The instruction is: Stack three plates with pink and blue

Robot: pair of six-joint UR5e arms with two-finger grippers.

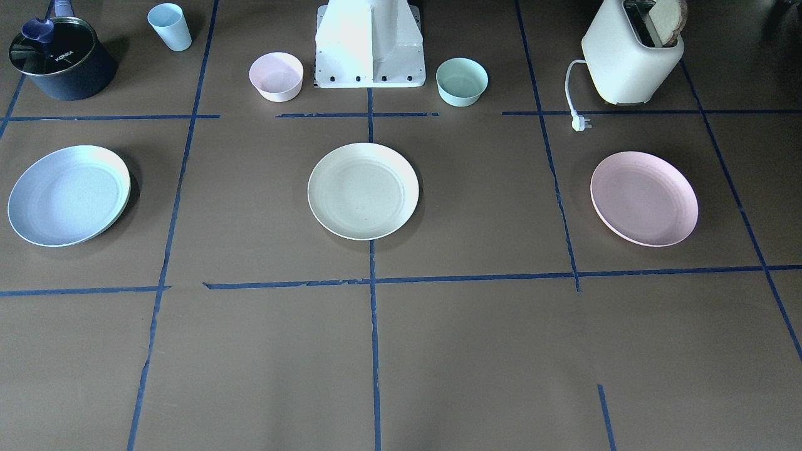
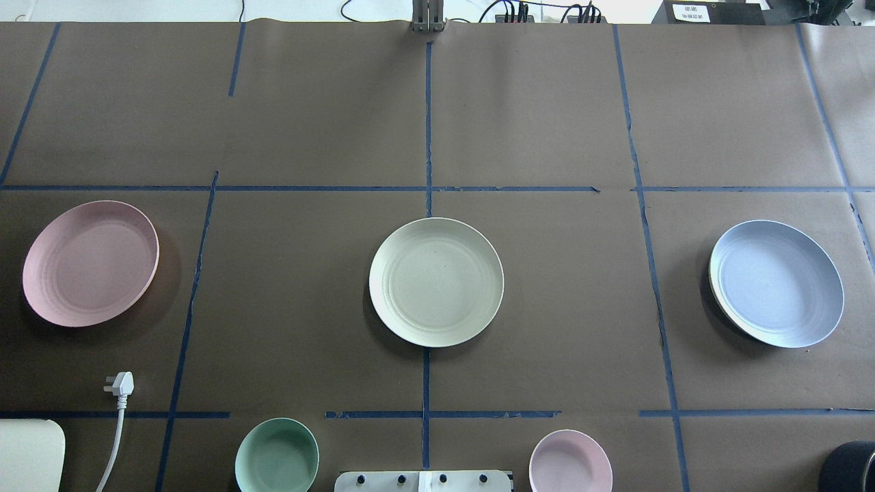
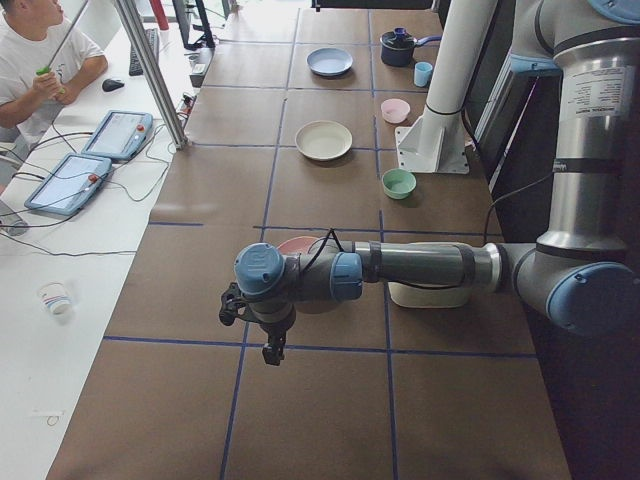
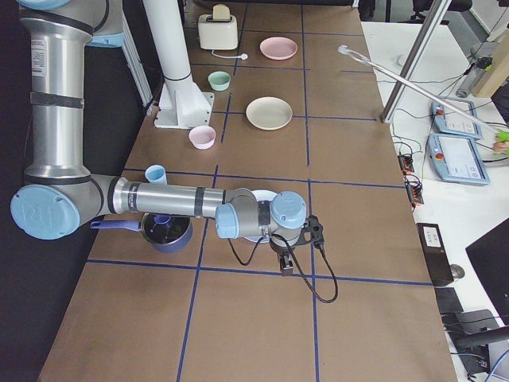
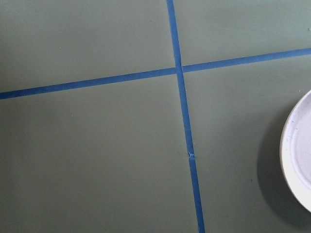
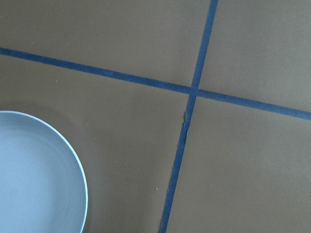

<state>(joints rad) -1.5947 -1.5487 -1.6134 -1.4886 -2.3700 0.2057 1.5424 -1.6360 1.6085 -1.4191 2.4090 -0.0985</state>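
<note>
Pink plate (image 3: 295, 244), seemingly behind left arm (image 3: 420, 265)

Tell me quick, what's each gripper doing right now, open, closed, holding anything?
Left gripper: holding nothing; open or closed, cannot tell; it shows only in a side view.
Right gripper: holding nothing; open or closed, cannot tell, same reason.

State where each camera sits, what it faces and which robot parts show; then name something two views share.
Front-facing: across the table, facing the robot's base.
Overhead: above the robot's base, looking down; base edge shows.
Exterior left: table's left end; left arm near.
Exterior right: table's right end; right arm near.
Left wrist: downward at pink plate rim; no body.
Right wrist: downward at blue plate; no body.
Shared: front-facing and overhead show cream plate.
</note>
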